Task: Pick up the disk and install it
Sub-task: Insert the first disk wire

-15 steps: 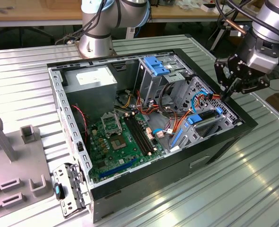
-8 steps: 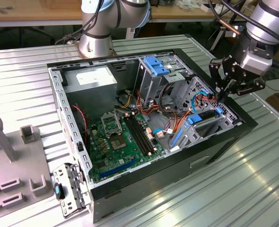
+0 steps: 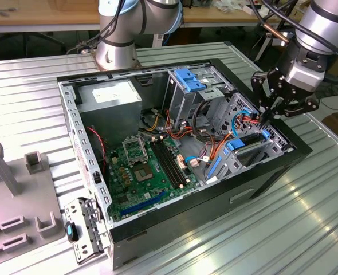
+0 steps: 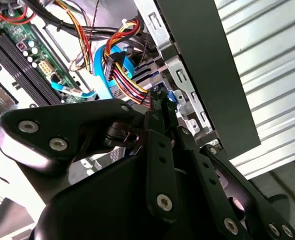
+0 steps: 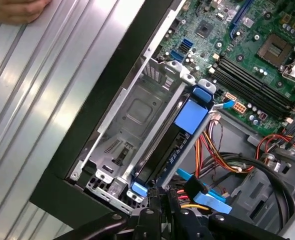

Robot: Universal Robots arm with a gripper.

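My end effector (image 3: 268,116) sits over the computer case's (image 3: 157,240) corner on the exterior view's right, its black fingers (image 5: 154,207) drawn close together at the end of the disk (image 5: 173,145); I cannot tell whether they are pinching anything there. Working across the exterior view from its left, I see a grey plastic stand (image 3: 20,195) on the ribbed metal surface (image 3: 31,91), then the open case with a loose metal bracket (image 3: 83,229) lying by its near corner. Inside lie the grey power supply (image 3: 109,97), the green motherboard (image 3: 143,172), and a metal drive cage with a blue top (image 3: 189,80). Further right a bundle of red, orange and yellow cables (image 4: 122,70) and a blue flat cable (image 4: 101,67) run near the fingers. The disk, with its blue rail (image 5: 191,116), stands on edge in the metal bay (image 5: 132,120) against the case wall, as the first wrist view shows. A person's hand (image 5: 15,9) rests on the surface outside the case.
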